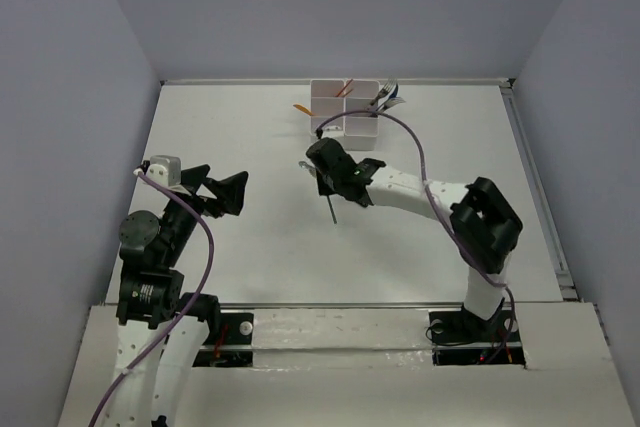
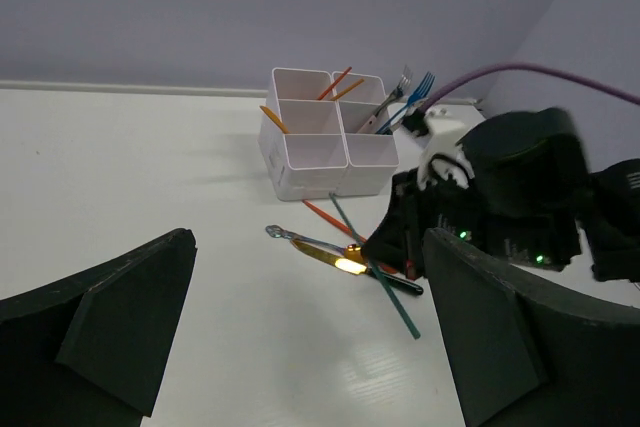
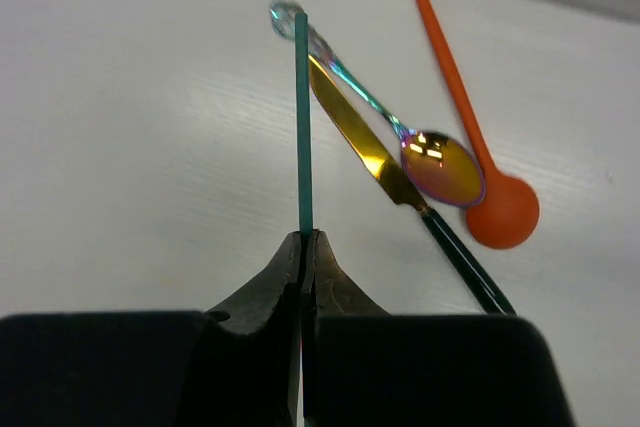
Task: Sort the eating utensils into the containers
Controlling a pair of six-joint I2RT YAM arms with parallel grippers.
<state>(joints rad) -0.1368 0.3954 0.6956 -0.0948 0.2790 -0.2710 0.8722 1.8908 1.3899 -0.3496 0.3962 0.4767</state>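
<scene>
The white containers [image 1: 360, 128] stand at the back middle of the table, also in the left wrist view [image 2: 315, 162]. They hold orange sticks [image 2: 338, 84] and silver and blue forks [image 2: 415, 92]. My right gripper [image 3: 305, 242] is shut on a teal stick [image 3: 302, 117], held just in front of the containers [image 1: 330, 182]. Under it lie a gold knife with a dark green handle [image 3: 365, 142], an iridescent spoon [image 3: 440, 167] and an orange spoon [image 3: 505, 212]. My left gripper [image 2: 310, 347] is open and empty at the left of the table [image 1: 215, 192].
A purple cable [image 1: 420, 157] runs over the right arm. Grey walls close in the table on three sides. A rail [image 1: 535, 187] runs along the table's right edge.
</scene>
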